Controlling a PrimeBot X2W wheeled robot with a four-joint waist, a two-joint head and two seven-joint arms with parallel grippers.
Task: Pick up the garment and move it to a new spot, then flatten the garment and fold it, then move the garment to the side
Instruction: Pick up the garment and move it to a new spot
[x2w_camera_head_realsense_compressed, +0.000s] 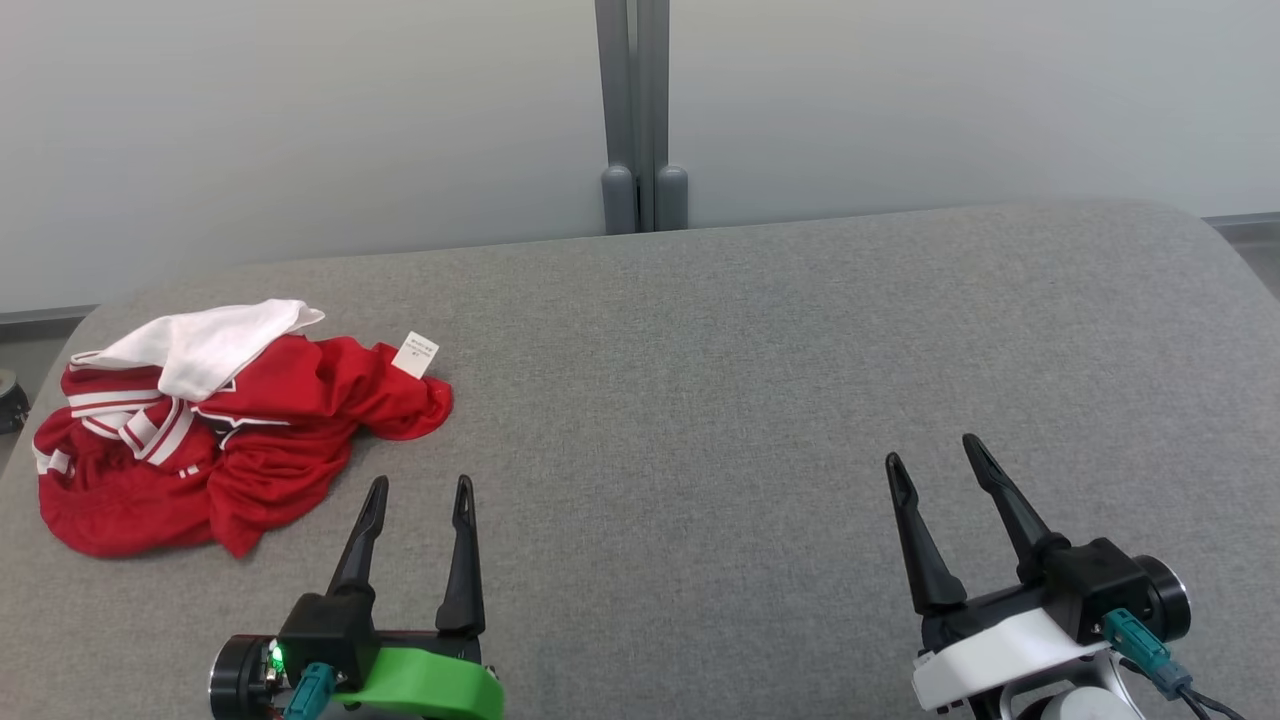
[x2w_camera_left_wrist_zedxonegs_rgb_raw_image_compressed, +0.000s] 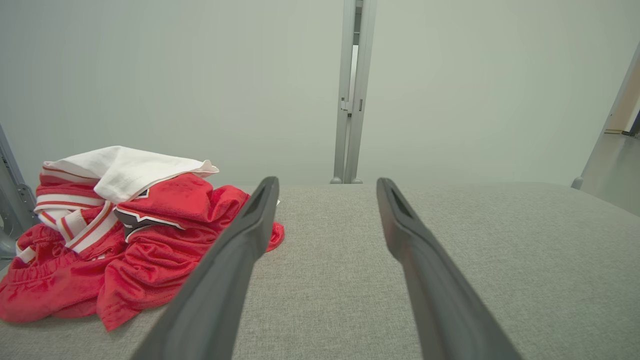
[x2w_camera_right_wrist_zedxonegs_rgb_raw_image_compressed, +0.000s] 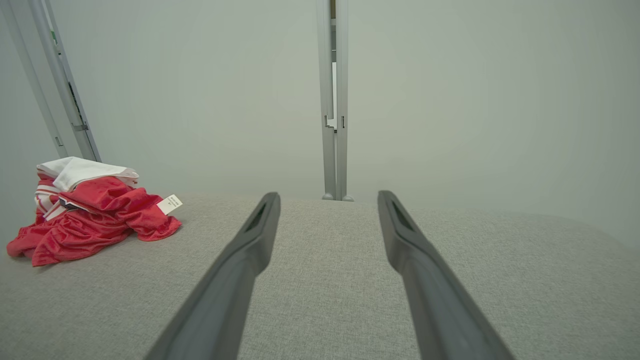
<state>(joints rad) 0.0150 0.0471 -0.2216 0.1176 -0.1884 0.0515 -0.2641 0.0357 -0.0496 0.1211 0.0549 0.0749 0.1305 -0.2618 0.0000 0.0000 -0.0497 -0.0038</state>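
A crumpled red garment (x2w_camera_head_realsense_compressed: 270, 440) with white and striped trim and a white label lies bunched at the left of the grey padded table (x2w_camera_head_realsense_compressed: 700, 400). The left wrist view has the garment (x2w_camera_left_wrist_zedxonegs_rgb_raw_image_compressed: 150, 240) just left of my left fingers, and the right wrist view has the garment (x2w_camera_right_wrist_zedxonegs_rgb_raw_image_compressed: 95, 220) far off to the left. My left gripper (x2w_camera_head_realsense_compressed: 420, 488) hovers open near the table's front, a short way right of the garment's near edge, with nothing between its fingers. Well apart from the cloth, at the lower right, my right gripper (x2w_camera_head_realsense_compressed: 935, 452) is open and holds nothing.
A pale wall runs behind the table, with a grey vertical post (x2w_camera_head_realsense_compressed: 640, 110) at its middle. The table's rounded corners show at the far left and far right. Bare grey fabric stretches from the garment to the right edge.
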